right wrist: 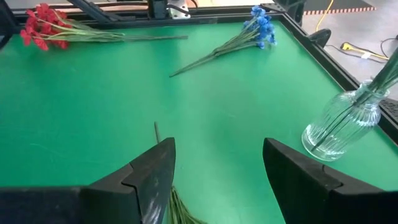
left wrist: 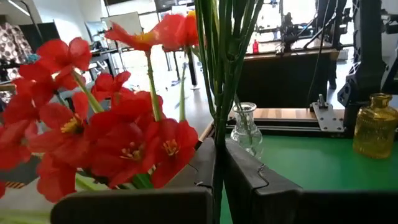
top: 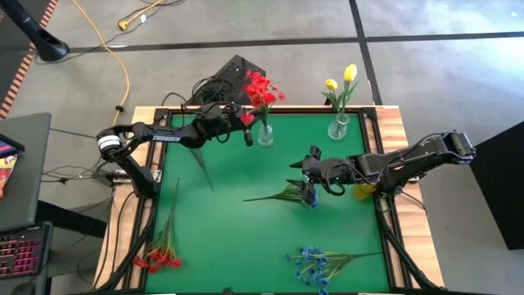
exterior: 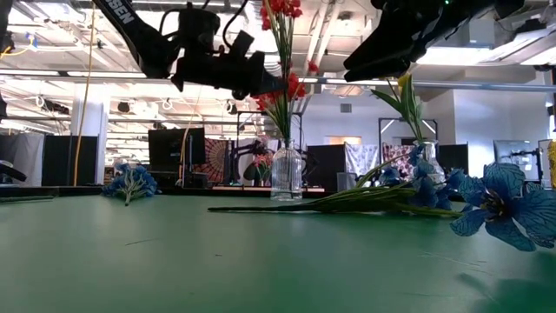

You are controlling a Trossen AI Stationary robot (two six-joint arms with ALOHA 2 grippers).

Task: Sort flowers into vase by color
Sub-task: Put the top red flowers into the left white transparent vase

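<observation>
I see my left gripper (top: 247,135) at the far side of the green bench (top: 246,238), just beside the clear vase (top: 265,135) that holds red flowers (top: 260,88). Its fingers (left wrist: 249,180) are closed on a bundle of green stems (left wrist: 224,74) of these flowers. My right gripper (top: 309,193) hangs over the middle of the bench with its fingers (right wrist: 155,174) open, above a blue spray (top: 282,195) lying flat. Yellow buds (top: 342,78) stand in a second clear vase (top: 338,127). More red flowers (top: 160,258) and blue flowers (top: 315,264) lie near the front edge.
</observation>
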